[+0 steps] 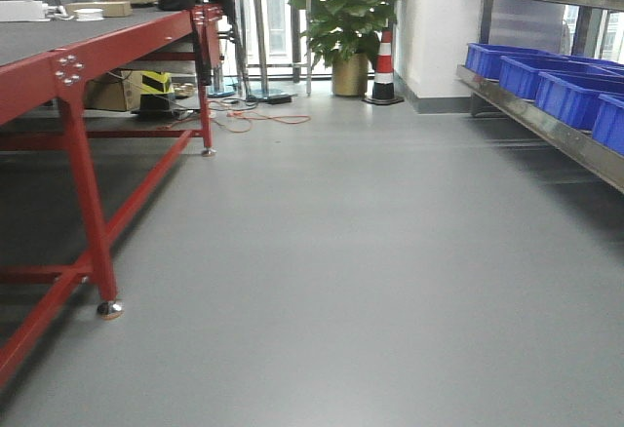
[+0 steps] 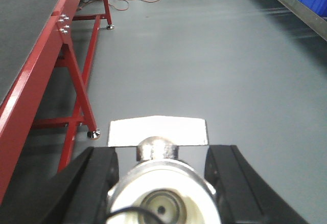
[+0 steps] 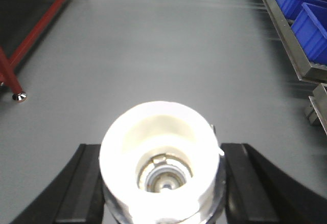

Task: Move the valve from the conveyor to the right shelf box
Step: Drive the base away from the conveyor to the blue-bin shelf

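Claw status, left: we find the left claw [image 2: 162,155] clamped on a valve [image 2: 163,193], its black fingers [image 2: 92,183] pressed to either side of the silvery body. The valve's white cap faces the camera and its short rounded stem stands upward. Right: the right claw [image 3: 162,150] is closed on a second valve [image 3: 162,168], white cap end-on to the camera, fingers [image 3: 76,188] hard against both flanks. Both valves are held clear of the grey floor [image 1: 370,252].

We note the steel shelf [image 1: 546,130] along the right side of the aisle, carrying blue bins [image 1: 570,96] in a row on its lower level. In the right wrist view it lies ahead and to the right of the second valve, well apart. A red-legged table [image 1: 97,52] with a dark top stands along the left side, well apart from both claws.

At the far end of the aisle we record a potted plant [image 1: 351,8] with a red-and-white cone [image 1: 384,66] just beside it. Orange cable [image 1: 273,117] lies on the floor near the table's far leg. A pale flat patch [image 2: 158,132] shows just beyond the valve in the left wrist view; we cannot tell what it is.
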`<action>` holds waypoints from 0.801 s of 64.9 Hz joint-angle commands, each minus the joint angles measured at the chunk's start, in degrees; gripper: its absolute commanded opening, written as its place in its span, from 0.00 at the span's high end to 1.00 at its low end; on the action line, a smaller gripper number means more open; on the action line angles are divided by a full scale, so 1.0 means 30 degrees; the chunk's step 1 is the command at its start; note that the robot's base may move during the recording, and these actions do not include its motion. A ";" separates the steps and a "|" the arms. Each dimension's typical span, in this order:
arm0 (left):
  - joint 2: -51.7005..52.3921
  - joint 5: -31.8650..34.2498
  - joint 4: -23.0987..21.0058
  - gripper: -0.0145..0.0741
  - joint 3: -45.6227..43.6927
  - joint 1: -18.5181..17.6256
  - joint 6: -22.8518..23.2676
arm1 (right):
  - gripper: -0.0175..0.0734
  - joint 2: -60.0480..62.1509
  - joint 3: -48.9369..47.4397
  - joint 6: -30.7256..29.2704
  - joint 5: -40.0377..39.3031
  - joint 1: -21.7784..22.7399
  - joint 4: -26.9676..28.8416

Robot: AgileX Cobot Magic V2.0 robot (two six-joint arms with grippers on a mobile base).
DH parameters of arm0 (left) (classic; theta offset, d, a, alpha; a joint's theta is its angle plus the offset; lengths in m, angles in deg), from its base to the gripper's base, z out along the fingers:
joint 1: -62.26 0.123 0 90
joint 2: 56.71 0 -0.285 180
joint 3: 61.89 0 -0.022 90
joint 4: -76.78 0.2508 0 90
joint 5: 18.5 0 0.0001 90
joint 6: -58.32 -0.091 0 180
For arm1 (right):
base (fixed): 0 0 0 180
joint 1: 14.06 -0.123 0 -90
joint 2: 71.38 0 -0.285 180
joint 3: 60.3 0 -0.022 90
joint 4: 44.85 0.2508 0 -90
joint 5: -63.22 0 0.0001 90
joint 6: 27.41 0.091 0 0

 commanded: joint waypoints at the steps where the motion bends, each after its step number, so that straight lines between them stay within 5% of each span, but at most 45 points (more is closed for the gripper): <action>1: 0.0176 0.1122 0.0000 0.96 -0.0103 -0.0082 0.0097 | 0.98 0.0164 -0.0310 -0.0076 -0.1482 -0.0016 -0.0150; 52: 0.0176 0.1122 0.0000 0.96 -0.0103 -0.0082 0.0097 | 0.98 0.0164 -0.0310 -0.0076 -0.1482 -0.0016 -0.0150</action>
